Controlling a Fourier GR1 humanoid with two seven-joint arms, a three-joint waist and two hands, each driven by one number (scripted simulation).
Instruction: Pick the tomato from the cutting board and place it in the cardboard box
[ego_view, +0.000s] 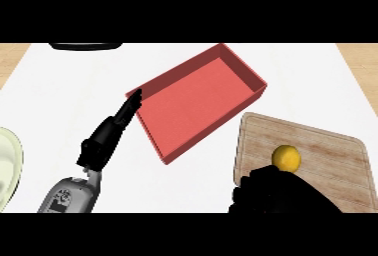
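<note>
Black and bulky, the right robot hand (277, 192) comes in from the lower edge over the near end of the board (325, 150). It shows as one dark mass, so I cannot tell whether it is open or closed, or whether it has hold of anything. Its upper edge meets a yellow fruit (286, 157), which sits on the board's near-left part. The fruit is small, round and smooth, yellow shading to orange, with no stem showing.

The board is pale wood with a fine grain, rounded corners and a darker rim, lying slightly askew.

The left robot hand (111, 132) is stretched out flat and open, holding nothing, its fingers (133, 104) straight and pointing at the left corner of the box (199, 105), at or touching its rim. The box is red, shallow and set diagonally, just beside the board.

Everything rests on a white surface (74, 80). A pale green plate (7, 160) shows at the left edge, a black object (85, 46) at the far edge, and tan wood (358, 57) beyond both far corners.
</note>
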